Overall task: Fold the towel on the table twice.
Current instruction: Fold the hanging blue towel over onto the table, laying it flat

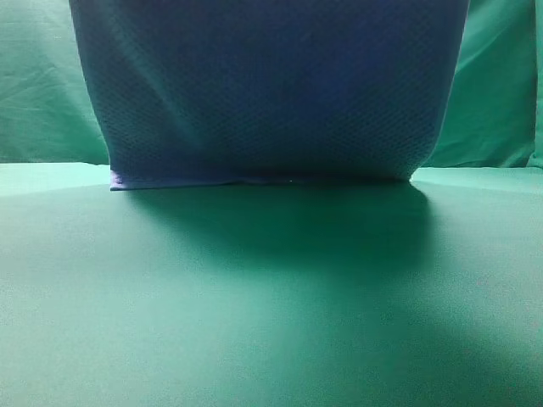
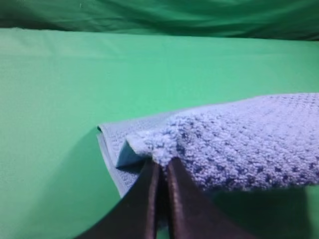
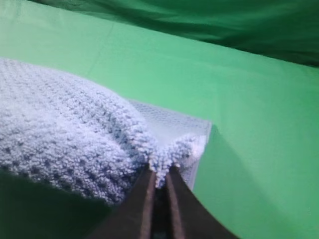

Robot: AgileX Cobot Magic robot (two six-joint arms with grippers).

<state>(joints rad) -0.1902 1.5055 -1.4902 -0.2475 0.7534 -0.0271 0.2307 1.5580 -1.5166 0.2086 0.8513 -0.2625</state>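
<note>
Towel (image 1: 271, 93) lifted in a blue-grey waffle-knit sheet, bottom fold resting on the table (image 1: 271, 305). Left gripper (image 2: 160, 167) and right gripper (image 3: 160, 174) each clamped on a corner.

text: none legible | labels: none | brands: none | numbers: none

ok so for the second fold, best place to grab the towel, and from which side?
Probably by the two corners of one short edge, one tool each, much as now: the left tool and right tool are each pinched shut on a corner of the towel. Come in low along the table, jaws level with the hem; the thick waffle cloth bunches there, giving a firm pinch.
</note>
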